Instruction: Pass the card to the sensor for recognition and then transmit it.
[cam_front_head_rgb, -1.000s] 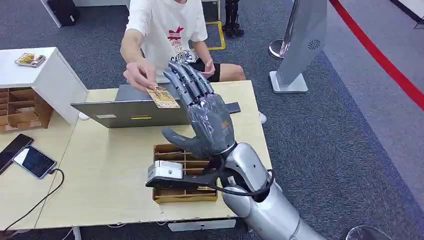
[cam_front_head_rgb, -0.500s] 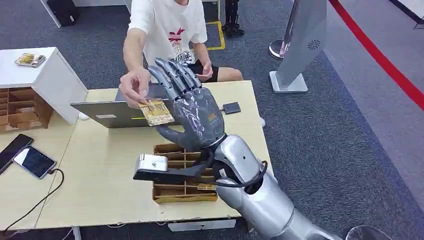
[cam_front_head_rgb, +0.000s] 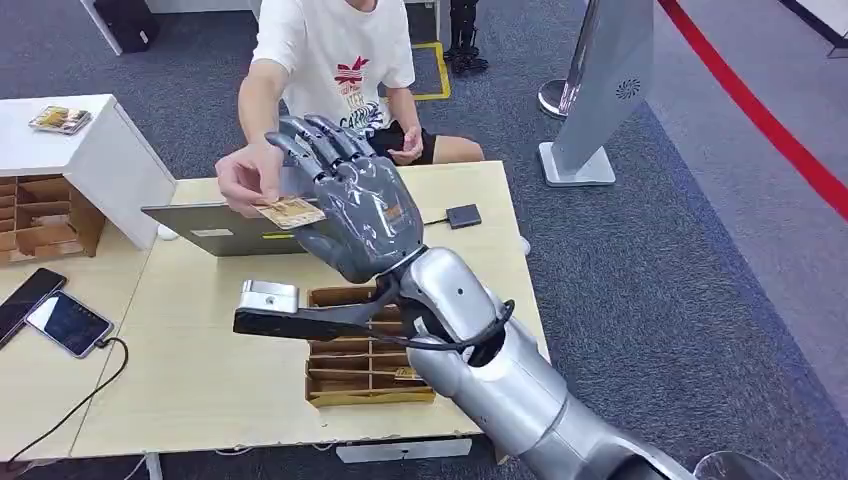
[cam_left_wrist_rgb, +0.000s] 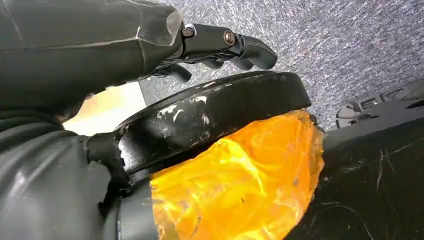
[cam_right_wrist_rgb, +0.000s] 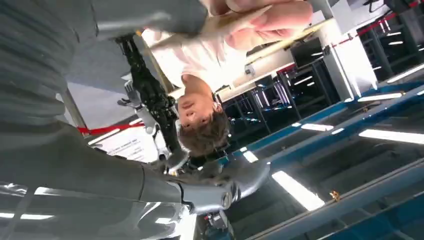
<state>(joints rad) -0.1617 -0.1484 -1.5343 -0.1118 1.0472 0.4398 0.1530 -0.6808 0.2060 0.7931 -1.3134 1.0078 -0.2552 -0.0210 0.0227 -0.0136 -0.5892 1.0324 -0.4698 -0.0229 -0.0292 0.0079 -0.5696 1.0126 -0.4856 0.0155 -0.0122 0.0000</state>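
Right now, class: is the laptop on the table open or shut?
Open. The laptop has its lid raised, back facing the camera, standing on the table.

a laptop (cam_front_head_rgb: 235, 225) is seen open on the counter (cam_front_head_rgb: 200, 350), with a wooden divided tray (cam_front_head_rgb: 345, 385) near the front edge. two phones (cam_front_head_rgb: 55, 315) are laid side by side on the neighbouring surface, one plugged into a cable (cam_front_head_rgb: 75, 405). a white cabinet (cam_front_head_rgb: 85, 150) stands to the left, and a red barrier belt is stretched above the grey carpet.

silver arm (cam_front_head_rgb: 500, 370), dark grey hand (cam_front_head_rgb: 350, 205), black cable (cam_front_head_rgb: 470, 345)
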